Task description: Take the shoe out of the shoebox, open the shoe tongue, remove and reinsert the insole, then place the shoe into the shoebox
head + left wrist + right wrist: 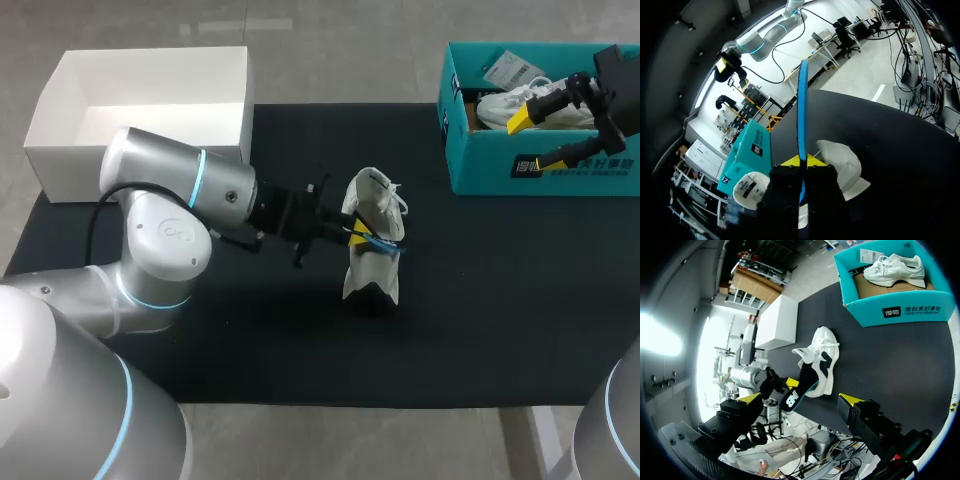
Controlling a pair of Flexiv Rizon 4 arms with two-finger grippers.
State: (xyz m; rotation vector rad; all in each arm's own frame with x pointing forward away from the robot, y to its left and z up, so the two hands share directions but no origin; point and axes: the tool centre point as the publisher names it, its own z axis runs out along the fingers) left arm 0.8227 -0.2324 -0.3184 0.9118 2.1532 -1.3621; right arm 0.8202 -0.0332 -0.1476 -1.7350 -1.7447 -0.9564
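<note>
Shoe [372, 240] first: where is it?
Out of its box, tipped up on the black mat [480, 300] at mid-table. Reading from your left: the white box [48, 112] sits open-topped at the far corner, its white floor showing. Your left gripper [352, 235] is at the shoe's opening, fingers pinched flat on the insole [802, 110], a thin, blue-edged sheet running out ahead of them.
And over on the right?
The teal shoebox [560, 170] stands at the far right corner, well apart from the shoe. It holds a second white shoe [520, 100] and a paper tag [510, 68]. Your right gripper [534, 142] hangs over that box's front wall, fingers spread wide.
</note>
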